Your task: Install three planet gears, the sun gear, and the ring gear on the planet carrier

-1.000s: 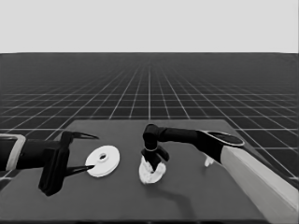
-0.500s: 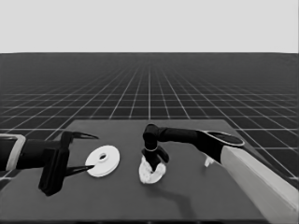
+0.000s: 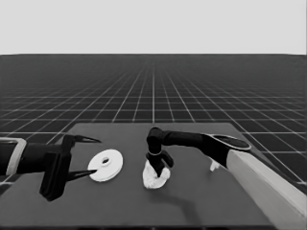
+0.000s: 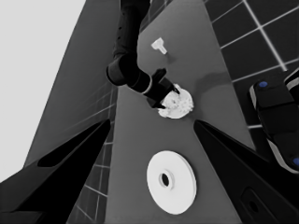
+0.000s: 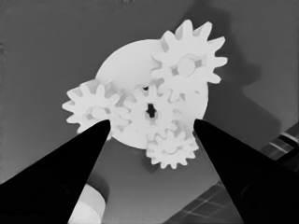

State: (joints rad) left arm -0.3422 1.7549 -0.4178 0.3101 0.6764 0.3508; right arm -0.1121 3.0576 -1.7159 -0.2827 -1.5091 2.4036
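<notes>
Below, right gripper [image 5: 149, 128]: fingers apart — above four gears [image 5: 150, 111] on smaller round part [image 5: 124, 63].
Left gripper [image 3: 94, 155]: spread — larger round part [image 3: 106, 166] at 9 o'clock.

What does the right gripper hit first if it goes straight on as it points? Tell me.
Probably the middle gear among the gears on the smaller round part: the right gripper hangs open straight above it, though its height is unclear.
</notes>
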